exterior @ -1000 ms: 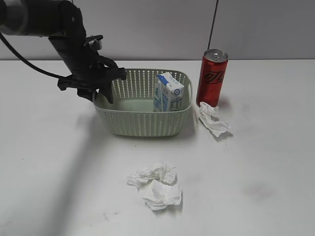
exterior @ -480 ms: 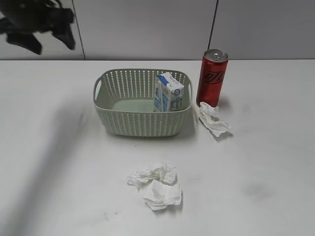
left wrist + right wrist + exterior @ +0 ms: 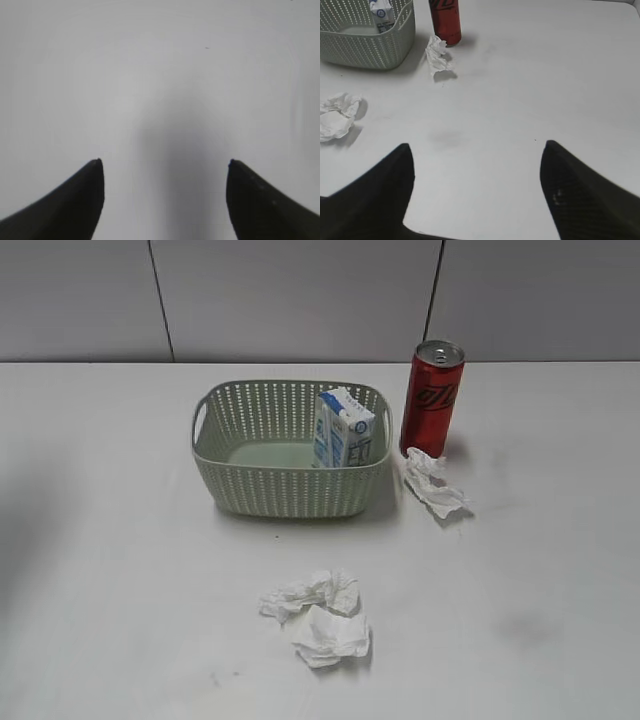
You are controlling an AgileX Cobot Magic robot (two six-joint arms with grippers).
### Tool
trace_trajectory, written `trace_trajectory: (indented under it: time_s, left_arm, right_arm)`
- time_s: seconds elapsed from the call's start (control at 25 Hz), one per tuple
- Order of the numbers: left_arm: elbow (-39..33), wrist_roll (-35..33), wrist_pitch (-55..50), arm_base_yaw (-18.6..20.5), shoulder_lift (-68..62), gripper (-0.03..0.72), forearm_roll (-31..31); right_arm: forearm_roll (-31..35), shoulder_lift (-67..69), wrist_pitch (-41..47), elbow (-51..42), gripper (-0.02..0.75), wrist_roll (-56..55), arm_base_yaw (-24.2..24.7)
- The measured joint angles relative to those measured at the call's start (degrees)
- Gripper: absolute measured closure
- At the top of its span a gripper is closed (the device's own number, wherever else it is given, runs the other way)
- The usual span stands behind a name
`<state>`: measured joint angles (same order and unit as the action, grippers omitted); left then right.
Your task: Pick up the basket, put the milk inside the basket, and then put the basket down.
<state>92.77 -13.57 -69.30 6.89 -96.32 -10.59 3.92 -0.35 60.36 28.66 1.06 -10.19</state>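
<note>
The pale sage-green basket (image 3: 290,455) stands on the white table, and the white and blue milk carton (image 3: 343,427) stands upright inside it at its right end. Both also show at the top left of the right wrist view, the basket (image 3: 367,35) and the milk (image 3: 382,12). No arm shows in the exterior view. My left gripper (image 3: 164,162) is open and empty over bare table. My right gripper (image 3: 477,145) is open and empty, well to the front right of the basket.
A red soda can (image 3: 431,398) stands right of the basket, also in the right wrist view (image 3: 445,20). A crumpled tissue (image 3: 433,483) lies in front of the can. Two crumpled tissues (image 3: 318,617) lie nearer the table's front. A grey wall runs behind.
My left arm let go of the basket's left handle, rose up and to the left, and has left the exterior view. The basket and milk have not moved.
</note>
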Motion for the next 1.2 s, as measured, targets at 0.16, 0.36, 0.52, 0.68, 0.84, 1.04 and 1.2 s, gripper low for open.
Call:
trace_trajectory:
  time_s: [0.16,0.36,0.52,0.68,0.84,1.04,1.2]
  left_arm:
    - [-4.2,-0.8,-0.2,-0.2,8.8,0.111,-0.7]
    - [-13.6,-0.8,0.0,-0.2,21.2,0.111,1.6]
    - [-24.2,-0.8,5.8,-0.2,32.7,0.111,3.9]
    - [-34.7,-0.8,13.0,-0.2,43.5,0.111,3.7]
    - [-44.9,-0.8,16.4,-0.2,53.5,0.111,3.7]
    - [-56.0,-0.8,18.0,-0.2,67.2,0.111,3.4]
    - [-61.4,-0.5,17.8,-0.2,77.6,0.111,2.9]
  right_arm:
    - [0.0,0.0,0.0,0.0,0.146,0.1,0.0]
    - [0.0,0.0,0.0,0.0,0.146,0.1,0.0]
    - [0.0,0.0,0.0,0.0,0.146,0.1,0.0]
    - [0.0,0.0,0.0,0.0,0.146,0.1,0.0]
    - [0.0,0.0,0.0,0.0,0.146,0.1,0.0]
    - [0.0,0.0,0.0,0.0,0.146,0.0,0.0]
    - [0.0,0.0,0.0,0.0,0.146,0.1,0.0]
